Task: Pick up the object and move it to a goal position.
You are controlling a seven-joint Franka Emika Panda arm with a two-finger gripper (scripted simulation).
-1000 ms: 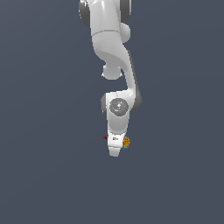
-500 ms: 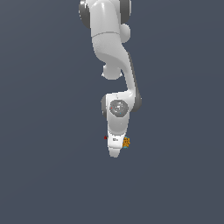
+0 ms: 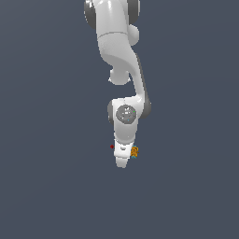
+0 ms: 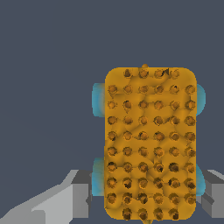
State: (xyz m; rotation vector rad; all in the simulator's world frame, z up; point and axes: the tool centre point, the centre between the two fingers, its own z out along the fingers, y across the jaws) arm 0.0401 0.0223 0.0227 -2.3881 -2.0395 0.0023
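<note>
You see the object (image 4: 149, 142) in the wrist view as an orange, round-cornered rectangular block covered in rows of small dark studs, with teal wheel-like bits poking out along both long sides. In the exterior view it is only a tiny orange speck (detail there is too small to read) against the plain grey-blue background.
</note>
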